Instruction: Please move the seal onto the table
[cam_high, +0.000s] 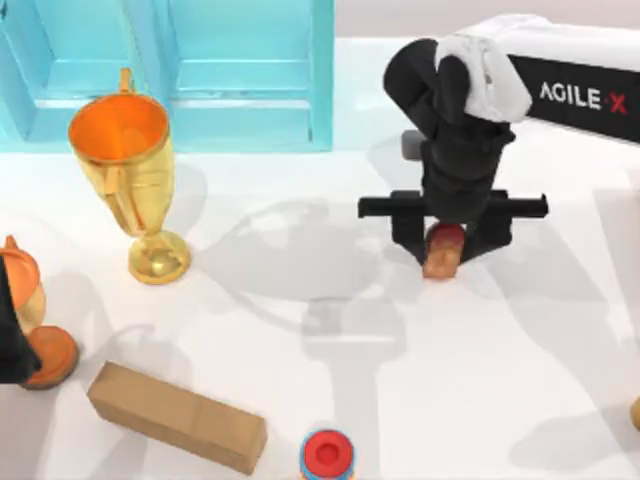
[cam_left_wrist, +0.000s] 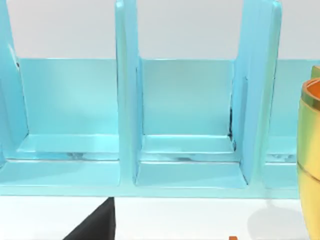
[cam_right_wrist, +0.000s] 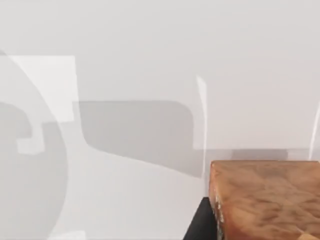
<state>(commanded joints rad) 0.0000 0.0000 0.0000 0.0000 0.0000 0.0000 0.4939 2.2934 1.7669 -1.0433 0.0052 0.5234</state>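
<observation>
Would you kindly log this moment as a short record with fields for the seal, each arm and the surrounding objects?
seal: small stamp-like block with dark red rounded top and tan-orange body, between the right hand's fingers
right hand: above the white glossy table, right of centre, shut on the seal
left arm: parked at the table's left edge
gold trophy: upright, left, before the light-blue cabinet
long cardboard-brown box: lying near front left
red round cap with blue rim: front centre
</observation>
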